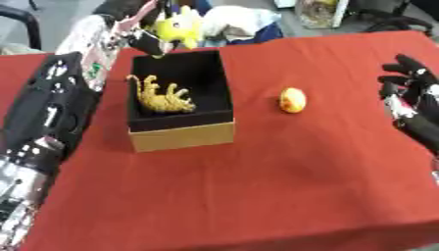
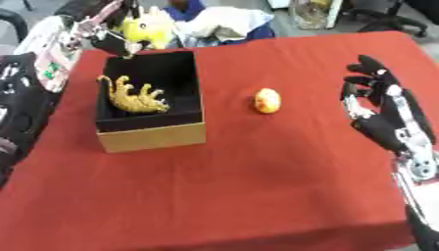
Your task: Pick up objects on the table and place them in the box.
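A black-lined cardboard box (image 1: 180, 136) stands on the red table, left of centre. Inside it lies a yellow spotted toy animal (image 1: 163, 95). My left hand (image 1: 147, 38) is raised over the box's far left corner, shut on a bright yellow plush toy (image 1: 180, 27). To the right of the box a small yellow-orange round object (image 1: 293, 100) rests on the cloth. At the table's right edge my right hand (image 2: 373, 95) is open, fingers spread, holding nothing.
The red tablecloth (image 1: 257, 186) covers the table, its front edge at the bottom of the view. Behind the far edge lie a white and blue bundle (image 1: 244, 22), chairs and other clutter. My left arm (image 1: 51, 112) runs along the left side.
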Tool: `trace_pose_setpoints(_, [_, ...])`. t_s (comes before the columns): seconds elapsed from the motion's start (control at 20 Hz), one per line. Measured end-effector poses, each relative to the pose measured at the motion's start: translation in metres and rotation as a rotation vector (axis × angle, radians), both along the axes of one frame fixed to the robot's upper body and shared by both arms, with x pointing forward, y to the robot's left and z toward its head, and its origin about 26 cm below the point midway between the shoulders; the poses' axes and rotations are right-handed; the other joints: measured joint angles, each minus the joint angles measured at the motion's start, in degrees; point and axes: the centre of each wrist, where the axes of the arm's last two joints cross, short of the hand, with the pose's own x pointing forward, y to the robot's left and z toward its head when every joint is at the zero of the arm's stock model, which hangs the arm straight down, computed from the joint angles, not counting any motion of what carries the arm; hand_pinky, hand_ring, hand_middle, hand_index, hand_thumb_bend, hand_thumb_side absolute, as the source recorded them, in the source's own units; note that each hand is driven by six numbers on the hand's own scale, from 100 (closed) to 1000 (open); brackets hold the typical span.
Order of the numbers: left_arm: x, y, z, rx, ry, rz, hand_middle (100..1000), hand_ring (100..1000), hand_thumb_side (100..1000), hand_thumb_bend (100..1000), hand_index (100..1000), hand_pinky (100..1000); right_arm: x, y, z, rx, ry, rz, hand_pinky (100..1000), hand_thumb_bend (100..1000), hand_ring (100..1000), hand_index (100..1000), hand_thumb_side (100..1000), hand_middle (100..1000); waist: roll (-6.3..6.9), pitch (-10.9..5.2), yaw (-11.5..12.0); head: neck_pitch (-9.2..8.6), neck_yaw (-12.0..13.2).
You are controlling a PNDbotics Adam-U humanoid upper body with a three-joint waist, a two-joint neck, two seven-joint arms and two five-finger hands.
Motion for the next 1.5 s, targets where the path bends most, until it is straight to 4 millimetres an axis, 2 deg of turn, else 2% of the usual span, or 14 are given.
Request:
trace_pose_setpoints(0.25, [0.0, -0.008, -0.018, 0.09, 0.067, -0.055, 292, 323, 100, 330, 404, 457, 0.0, 0.0, 0.0, 0.0, 0.0, 0.0, 738, 100, 819, 978, 462, 834, 0.15, 0.03, 0.0, 0.0, 0.0])
trace_pose_setpoints(0.3, [0.0, -0.008, -0.021, 0.105, 0.084, -0.065, 353, 382, 116, 361, 463, 493, 0.0, 0.0, 0.0, 0.0, 0.0, 0.0, 738, 100, 819, 978, 462, 834, 0.19, 0.05, 0.1, 0.0, 0.0])
trace_pose_setpoints(0.4, [0.0, -0.007, -0.025, 0.134, 0.121, -0.087, 388, 413, 153, 380, 496, 512, 0.0, 0.0, 0.0, 0.0, 0.0, 0.0, 738, 100, 818, 979, 464, 834, 0.22, 0.09, 0.3, 0.0, 0.0])
trace_pose_setpoints(0.45, [0.0, -0.006, -0.027, 0.146, 0.14, -0.099, 412, 439, 192, 397, 520, 525, 0.0, 0.0, 0.0, 0.0, 0.0, 0.0, 737, 100, 818, 979, 463, 834, 0.22, 0.1, 0.4, 0.0, -0.1])
trace_pose_setpoints(0.6, [-0.001, 0.002, -0.028, 0.175, 0.2, -0.126, 549, 537, 372, 503, 704, 603, 0.0, 0.0, 0.0, 0.001, 0.0, -0.001, 737, 100, 815, 979, 460, 834, 0.21, 0.1, 0.9, 0.0, -0.3])
trace_pose_setpoints(0.7, [-0.003, 0.011, -0.025, 0.184, 0.23, -0.14, 605, 582, 451, 573, 767, 646, 0.0, 0.0, 0.0, 0.001, -0.001, -0.002, 738, 100, 814, 978, 463, 831, 0.18, 0.1, 1.2, 0.0, -0.5])
trace_pose_setpoints(0.9, [-0.01, 0.026, -0.013, 0.147, 0.245, -0.168, 661, 620, 597, 670, 805, 693, 0.001, -0.003, 0.003, -0.012, -0.004, -0.005, 737, 100, 814, 977, 433, 826, -0.01, -0.04, 2.3, 0.0, -1.0])
trace_pose_setpoints(1.1, [-0.025, 0.045, 0.0, -0.011, 0.203, -0.199, 631, 588, 602, 620, 796, 686, 0.009, -0.013, 0.02, -0.081, -0.026, -0.005, 741, 129, 817, 976, 412, 827, -0.17, -0.33, 3.4, 0.01, -1.5])
trace_pose_setpoints(1.2, [-0.036, 0.055, 0.005, -0.125, 0.171, -0.203, 611, 566, 587, 560, 785, 674, 0.015, -0.017, 0.032, -0.134, -0.034, 0.004, 743, 149, 819, 977, 413, 828, -0.43, -0.4, 4.0, 0.01, -1.9])
trace_pose_setpoints(1.5, [-0.066, 0.08, -0.002, -0.49, 0.123, -0.187, 570, 528, 533, 408, 755, 650, 0.039, -0.027, 0.062, -0.307, -0.007, 0.074, 751, 203, 829, 977, 458, 838, -1.23, -0.62, 6.7, 0.01, -3.7])
